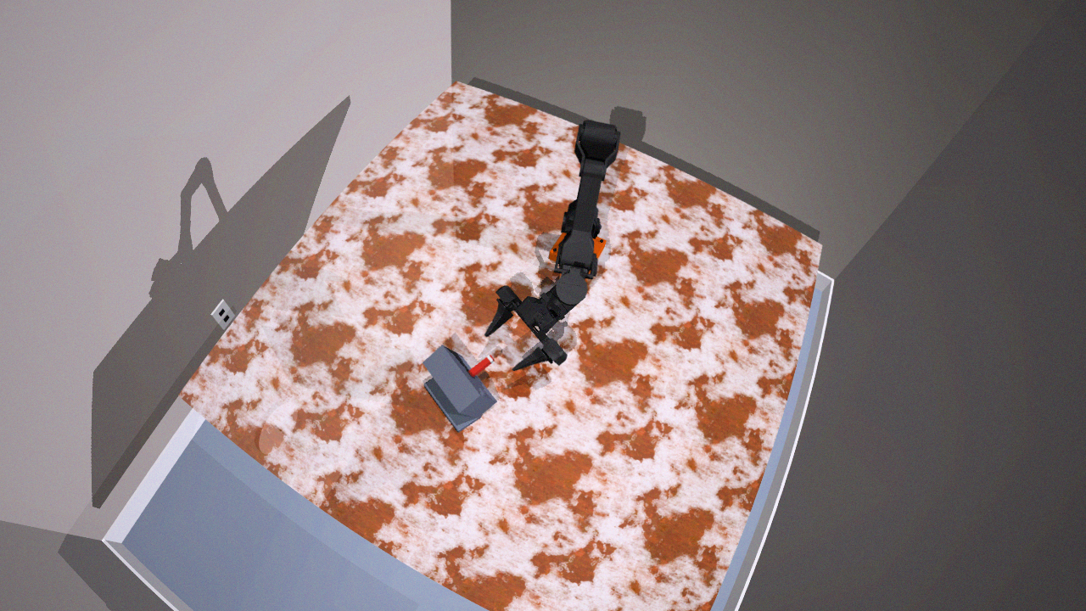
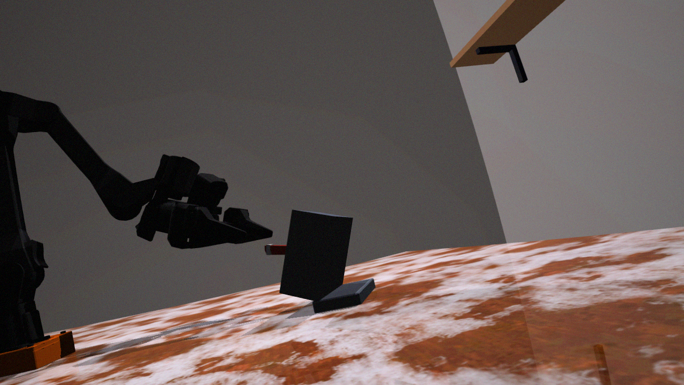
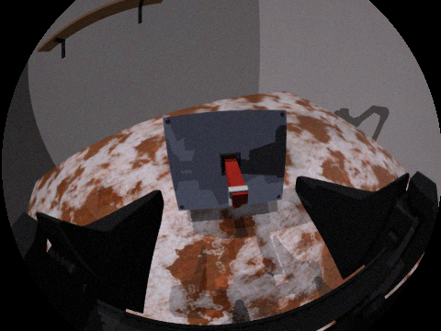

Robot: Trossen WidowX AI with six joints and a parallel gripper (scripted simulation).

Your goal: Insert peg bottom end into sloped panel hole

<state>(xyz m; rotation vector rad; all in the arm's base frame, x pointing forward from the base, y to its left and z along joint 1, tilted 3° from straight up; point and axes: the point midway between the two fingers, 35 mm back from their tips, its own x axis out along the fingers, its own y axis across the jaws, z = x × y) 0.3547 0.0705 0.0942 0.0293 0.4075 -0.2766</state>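
one peg (image 1: 478, 367) (image 2: 277, 249) (image 3: 235, 176), one panel (image 1: 460, 379) (image 2: 315, 253) (image 3: 202, 152) with one hole (image 3: 223, 165), one arm (image 1: 586, 204) (image 2: 81, 148), two fingers (image 1: 516, 336) (image 2: 258, 236), one table (image 1: 554, 471) (image 2: 454, 330) (image 3: 110, 161).

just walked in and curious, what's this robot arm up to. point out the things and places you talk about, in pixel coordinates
The robot arm (image 1: 588, 201) (image 2: 81, 148) is at a peg-in-hole job. A red peg (image 1: 481, 365) (image 2: 277, 249) (image 3: 235, 175) sticks out of the hole in the sloped panel (image 1: 457, 372) (image 2: 315, 253) (image 3: 197, 138). The pincer (image 1: 500, 352) (image 2: 258, 236) (image 3: 231, 191) is open and holds nothing, its fingertips short of the panel. How deep the peg sits can't be told.
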